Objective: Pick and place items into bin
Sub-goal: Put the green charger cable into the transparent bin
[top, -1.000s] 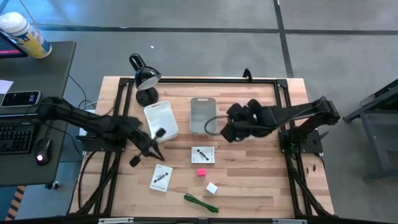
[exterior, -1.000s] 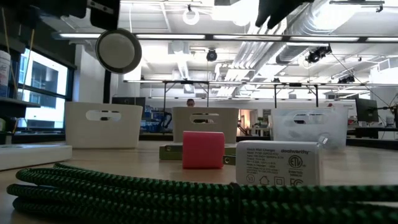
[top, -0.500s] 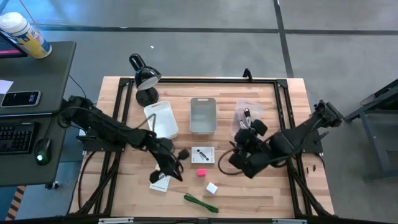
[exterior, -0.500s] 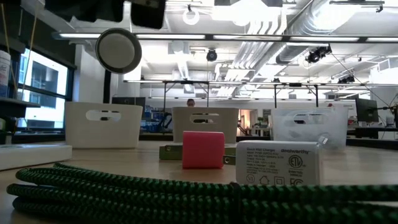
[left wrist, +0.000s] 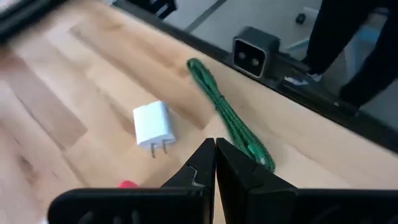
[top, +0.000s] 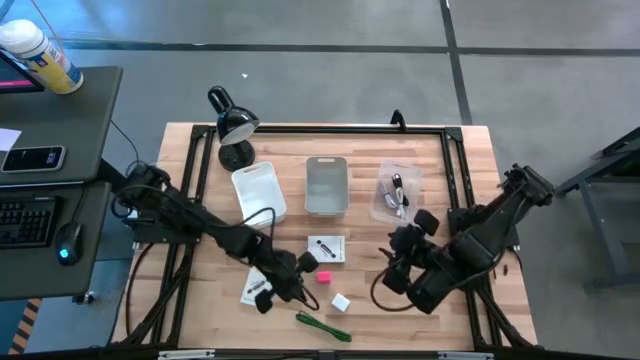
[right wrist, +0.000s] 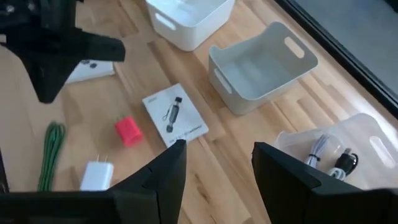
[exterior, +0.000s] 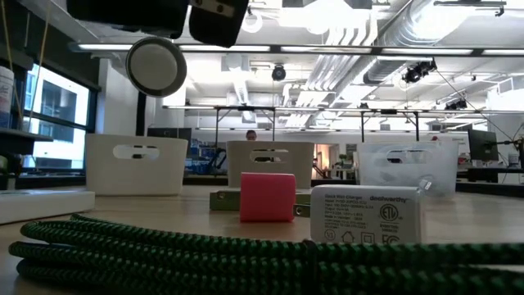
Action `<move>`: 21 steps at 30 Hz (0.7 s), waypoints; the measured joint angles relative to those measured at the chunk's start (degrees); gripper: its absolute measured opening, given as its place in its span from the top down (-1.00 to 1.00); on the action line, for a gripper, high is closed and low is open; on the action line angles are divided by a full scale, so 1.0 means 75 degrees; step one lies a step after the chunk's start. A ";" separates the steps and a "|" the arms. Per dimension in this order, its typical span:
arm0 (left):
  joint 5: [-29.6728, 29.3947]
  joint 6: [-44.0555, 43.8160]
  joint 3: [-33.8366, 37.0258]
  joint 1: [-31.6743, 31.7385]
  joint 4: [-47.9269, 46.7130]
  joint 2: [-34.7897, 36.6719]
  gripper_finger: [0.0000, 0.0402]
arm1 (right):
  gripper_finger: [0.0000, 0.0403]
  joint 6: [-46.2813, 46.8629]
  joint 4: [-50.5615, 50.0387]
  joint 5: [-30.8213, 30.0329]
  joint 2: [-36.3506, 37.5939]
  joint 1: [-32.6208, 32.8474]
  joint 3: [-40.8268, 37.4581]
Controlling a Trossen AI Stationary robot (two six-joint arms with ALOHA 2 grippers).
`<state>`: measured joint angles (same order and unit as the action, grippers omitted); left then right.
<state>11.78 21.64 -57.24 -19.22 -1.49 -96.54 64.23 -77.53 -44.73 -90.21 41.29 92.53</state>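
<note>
Pink cube [exterior: 267, 197] beside white cube [exterior: 368, 215], behind green cord [exterior: 246, 256].

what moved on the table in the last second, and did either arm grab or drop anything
The left tool swept from beside the white bin toward the table's front, ending shut and empty by the pink cube. The right tool left the clear bin and drew back toward the front, open. Packets, cubes and green cord stayed put.

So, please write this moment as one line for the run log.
left gripper: shut, empty, near pink cube | right gripper: open, empty | clear bin: holds cords | white cube, green cord: on table
</note>
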 joint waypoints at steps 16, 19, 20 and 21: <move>-0.2446 -0.2409 -0.2373 -0.1239 -0.1844 -0.1521 0.98 | 0.22 0.0038 -0.1284 0.0039 -0.0001 0.1757 -0.0001; -0.2465 -0.2430 -0.2753 -0.1362 -0.2019 -0.1825 0.93 | 0.20 0.0041 -0.1286 0.0035 -0.0002 0.1866 -0.0003; -0.2469 -0.2473 -0.2870 -0.1392 -0.2035 -0.1905 0.88 | 0.19 0.0056 -0.1286 0.0038 -0.0001 0.1884 -0.0003; -0.2510 -0.2514 -0.2955 -0.1405 -0.2029 -0.1979 0.83 | 0.18 0.0114 -0.1286 0.0036 -0.0003 0.1902 -0.0003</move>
<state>-7.05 2.79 -79.40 -29.76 -16.70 -111.38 65.08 -87.18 -44.46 -90.24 55.55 92.51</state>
